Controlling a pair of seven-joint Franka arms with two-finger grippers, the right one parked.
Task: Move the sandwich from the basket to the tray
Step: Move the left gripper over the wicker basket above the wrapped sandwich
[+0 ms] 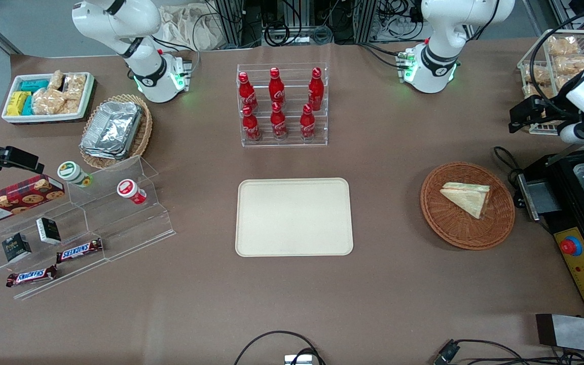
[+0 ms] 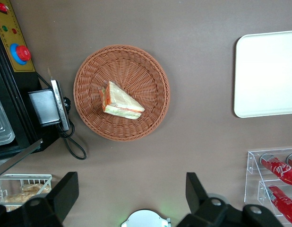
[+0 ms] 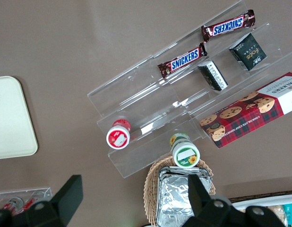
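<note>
Sandwich lies flat in the round reddish-brown basket on the brown worktop, toward the working arm's end. Cream tray sits bare mid-worktop, well apart from the basket, nearer the front camera than the cola bottle rack. Left hand hangs high above the worktop near the basket, fingers spread wide, released, gripping nothing.
</note>
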